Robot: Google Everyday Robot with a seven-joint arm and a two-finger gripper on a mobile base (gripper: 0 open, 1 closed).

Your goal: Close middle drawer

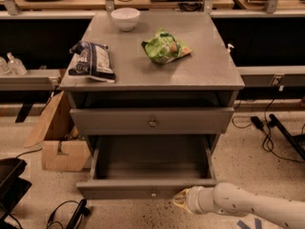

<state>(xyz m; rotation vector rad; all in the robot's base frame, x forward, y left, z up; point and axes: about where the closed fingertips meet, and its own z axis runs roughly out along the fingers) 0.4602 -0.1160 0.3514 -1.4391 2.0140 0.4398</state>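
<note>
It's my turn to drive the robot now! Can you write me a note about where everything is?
The gripper is low, by the front panel of the middle drawer, right of its knob. I can't tell if it is touching.
The middle drawer is pulled far out, with nothing inside.
Done: gripper placed for a push.
Left: push the front in until the drawer shuts.
</note>
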